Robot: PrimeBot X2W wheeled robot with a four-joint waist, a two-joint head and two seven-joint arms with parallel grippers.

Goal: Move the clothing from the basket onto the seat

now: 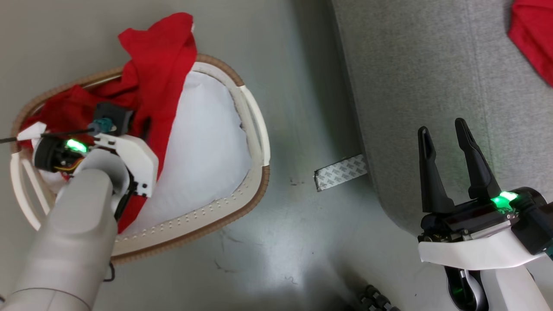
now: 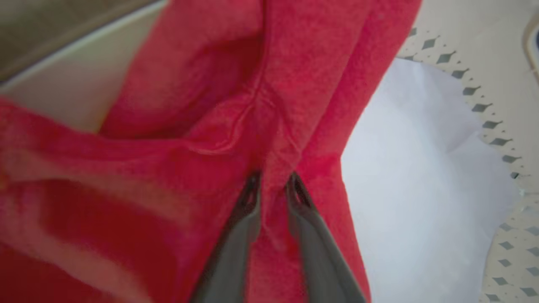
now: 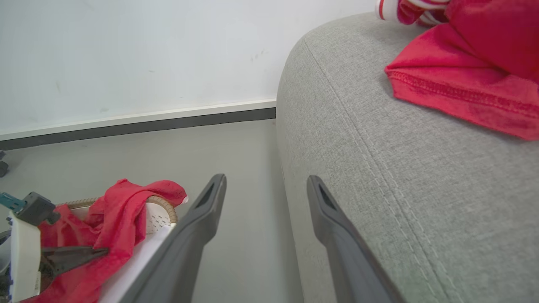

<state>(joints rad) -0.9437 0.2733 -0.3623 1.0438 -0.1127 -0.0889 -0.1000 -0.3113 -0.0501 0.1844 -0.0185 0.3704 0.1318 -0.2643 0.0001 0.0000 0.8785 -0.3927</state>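
At frame left, we are pinching clothing [image 1: 160,65] in the basket [image 1: 255,129] with the left gripper [image 2: 273,185], right gripper [image 1: 445,134] spread, one garment [image 1: 533,34] on the seat [image 1: 410,86].

We note our left forearm [image 1: 73,233] angled downward, the left pincer [image 2: 273,182] pinching a fold of clothing [image 2: 269,84] (fingers nearly parallel). Our right pincer [image 1: 442,127] hangs empty, fingers spread wide.

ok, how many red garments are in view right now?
2. One soft red garment drapes over the cream perforated plastic basket, pinched by the left end effector; a second red garment lies on the large grey fabric seat. Folds may hide more.
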